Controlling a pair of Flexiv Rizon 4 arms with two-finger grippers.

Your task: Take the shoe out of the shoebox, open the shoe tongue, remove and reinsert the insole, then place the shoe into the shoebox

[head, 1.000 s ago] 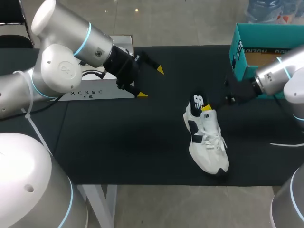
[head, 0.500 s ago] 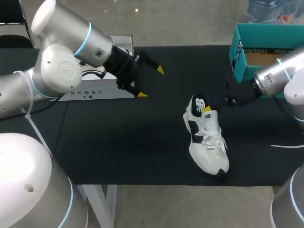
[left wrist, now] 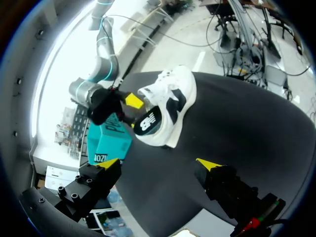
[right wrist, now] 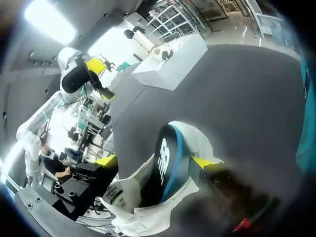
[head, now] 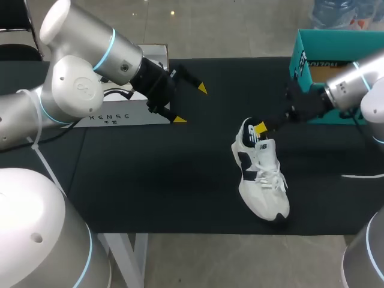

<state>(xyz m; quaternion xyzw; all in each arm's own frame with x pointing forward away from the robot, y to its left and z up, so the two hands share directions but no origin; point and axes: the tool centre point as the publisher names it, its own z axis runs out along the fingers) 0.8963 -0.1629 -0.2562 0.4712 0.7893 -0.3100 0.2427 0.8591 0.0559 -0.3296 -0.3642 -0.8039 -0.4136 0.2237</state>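
The white shoe [head: 261, 174] with a dark heel lies on its sole on the black table mat, toe towards the front edge. My right gripper [head: 258, 128] hovers at the heel, open. In the right wrist view the heel [right wrist: 165, 163] stands between the wide-apart fingers of this gripper [right wrist: 154, 160], and at least one fingertip stands clear of it. The teal shoebox [head: 312, 57] sits at the back right, behind the right arm. My left gripper [head: 191, 104] hangs open and empty above the mat's back left, well away from the shoe [left wrist: 168, 103].
A white box [head: 126, 113] rests at the back left of the mat, partly under my left arm. A thin white cable [head: 363, 177] lies near the right edge. Bare mat [head: 150, 180] stretches between the shoe and the left side.
My right gripper has opened at the shoe's heel and drawn slightly up and back. The shoe stays where it was. The left arm has not moved.
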